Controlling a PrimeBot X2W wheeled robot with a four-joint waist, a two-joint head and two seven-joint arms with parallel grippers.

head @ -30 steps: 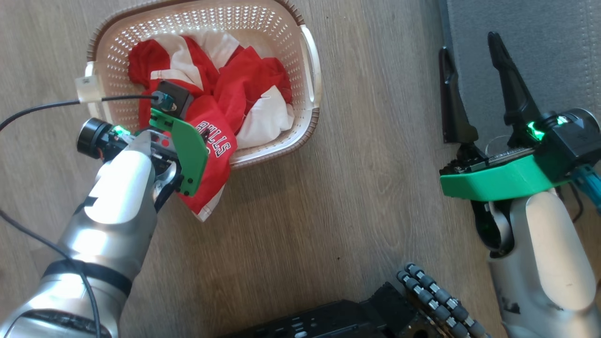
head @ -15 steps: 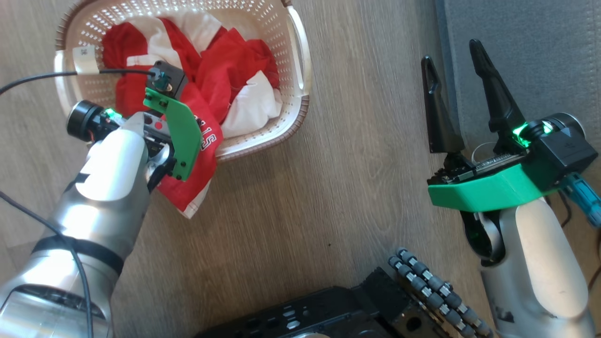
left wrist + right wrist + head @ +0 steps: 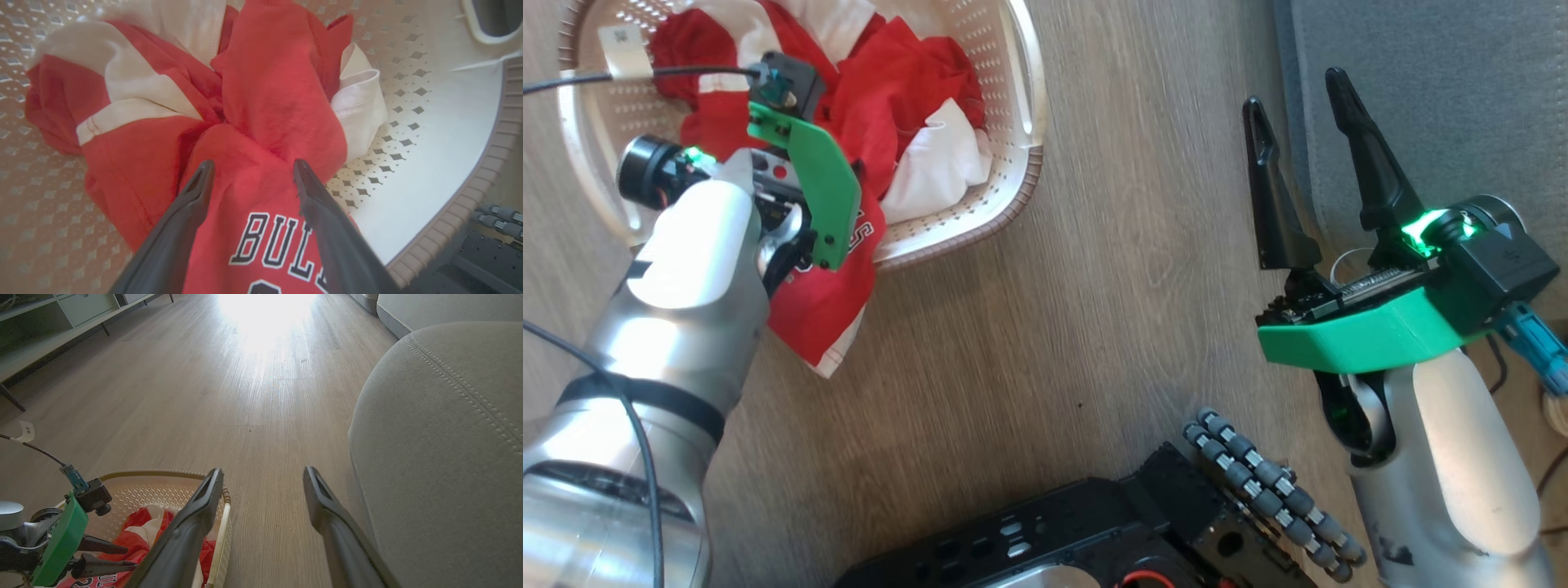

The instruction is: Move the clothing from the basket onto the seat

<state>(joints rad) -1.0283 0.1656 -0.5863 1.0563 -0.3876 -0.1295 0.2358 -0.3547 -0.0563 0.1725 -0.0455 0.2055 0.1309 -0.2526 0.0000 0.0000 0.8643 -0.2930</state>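
The cream basket (image 3: 1021,98) sits on the wood floor at the upper left, holding crumpled red and white clothing (image 3: 907,90). The red BULLS jersey (image 3: 817,310) hangs over the basket's near rim onto the floor. My left gripper (image 3: 252,162) is open and hovering just above the pile. The jersey (image 3: 261,245) lies below its fingers. My right gripper (image 3: 1294,94) is open and holds nothing, hovering at the edge of the grey seat (image 3: 1437,98). The seat (image 3: 441,437) rises to the right of that gripper (image 3: 263,470).
My black base with its roller wheel (image 3: 1258,490) lies at the bottom centre. A tagged cable (image 3: 572,77) runs from the left wrist across the basket. Bare floor separates basket and seat. A low shelf unit (image 3: 61,314) stands far off.
The head camera has moved, so the basket sits higher and further left in the picture. The left gripper stays above the jersey in the basket. The right gripper remains open beside the seat.
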